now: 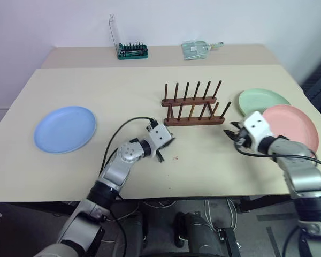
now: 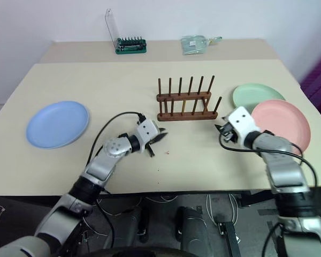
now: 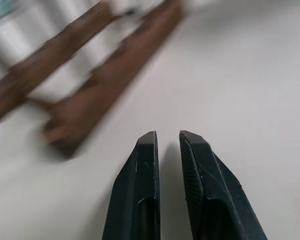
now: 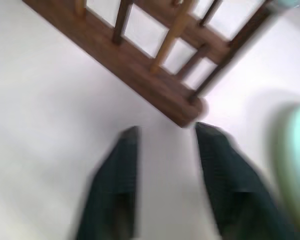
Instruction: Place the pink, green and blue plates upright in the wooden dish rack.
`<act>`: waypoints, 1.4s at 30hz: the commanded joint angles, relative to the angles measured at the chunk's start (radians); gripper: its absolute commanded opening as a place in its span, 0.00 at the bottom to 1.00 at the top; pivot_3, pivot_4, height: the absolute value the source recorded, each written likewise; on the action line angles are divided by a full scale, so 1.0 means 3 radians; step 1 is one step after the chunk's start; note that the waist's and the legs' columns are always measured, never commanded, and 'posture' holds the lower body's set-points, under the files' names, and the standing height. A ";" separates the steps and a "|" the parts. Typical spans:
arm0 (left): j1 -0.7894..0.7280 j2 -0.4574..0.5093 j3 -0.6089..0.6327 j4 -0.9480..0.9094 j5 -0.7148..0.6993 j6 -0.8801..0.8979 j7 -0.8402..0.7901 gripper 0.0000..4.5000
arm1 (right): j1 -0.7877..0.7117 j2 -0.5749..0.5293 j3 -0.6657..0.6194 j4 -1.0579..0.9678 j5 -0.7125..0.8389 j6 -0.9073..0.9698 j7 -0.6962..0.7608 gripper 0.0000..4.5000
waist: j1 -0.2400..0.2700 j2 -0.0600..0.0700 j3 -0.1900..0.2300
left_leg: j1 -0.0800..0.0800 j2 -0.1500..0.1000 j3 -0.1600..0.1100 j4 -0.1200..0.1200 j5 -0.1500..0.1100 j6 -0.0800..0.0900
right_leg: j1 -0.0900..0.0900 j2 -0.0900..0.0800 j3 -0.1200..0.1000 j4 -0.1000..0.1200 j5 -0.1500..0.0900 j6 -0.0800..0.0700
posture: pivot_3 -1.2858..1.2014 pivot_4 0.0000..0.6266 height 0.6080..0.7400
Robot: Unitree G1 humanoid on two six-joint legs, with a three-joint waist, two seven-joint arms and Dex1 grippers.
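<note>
Wooden dish rack (image 1: 192,105) unfilled | plates flat on table (image 1: 150,176) | no legible writing

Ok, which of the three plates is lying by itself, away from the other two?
The blue plate, alone on the table's left side; the green plate and pink plate overlap on the right.

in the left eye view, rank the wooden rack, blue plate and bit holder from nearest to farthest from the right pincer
From the right pincer, whose jaws stand open with nothing between them:
1. Wooden dish rack, just ahead and to its left, mid-table.
2. Green-based bit holder, at the table's far edge, left of the rack.
3. Blue plate, flat near the table's left side.
</note>
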 commanded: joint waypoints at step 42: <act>-0.0135 -0.0127 0.0051 -0.0200 -0.0697 0.0043 -0.0831 0.15 | 0.0408 -0.0362 -0.0657 -0.0969 -0.0089 0.0254 -0.0392 0.01 | -0.0038 0.0003 0.0001 | -0.0030 0.0000 -0.0004 0.0001 -0.0001 0.0003 | -0.0027 0.0008 -0.0001 -0.0009 0.0000 0.0002 | 0.52 0.24 0.92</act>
